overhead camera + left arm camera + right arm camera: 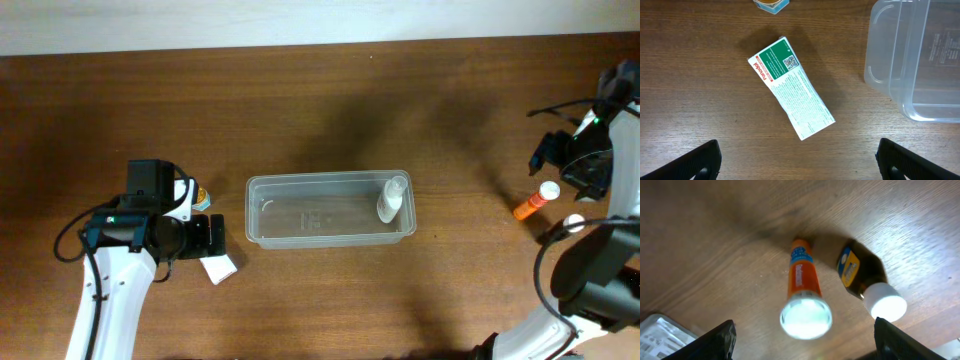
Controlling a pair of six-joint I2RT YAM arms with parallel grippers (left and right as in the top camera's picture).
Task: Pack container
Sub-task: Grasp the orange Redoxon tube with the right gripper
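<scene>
Container (310,215) is sitting mid-counter, long side running left to right. A small clear bottle (392,198) is resting in its right end. Left gripper (797,145) is hovering toward the left edge, jaws spread wide and gripping nothing. A green-and-white box (790,87) is lying flat beneath it, near the container's left end but not touching it. Right gripper (805,325) is hanging by the right edge, jaws likewise apart and empty. Below it an orange tube (801,277) and a brown bottle (862,275), both white-capped, are standing side by side.
</scene>
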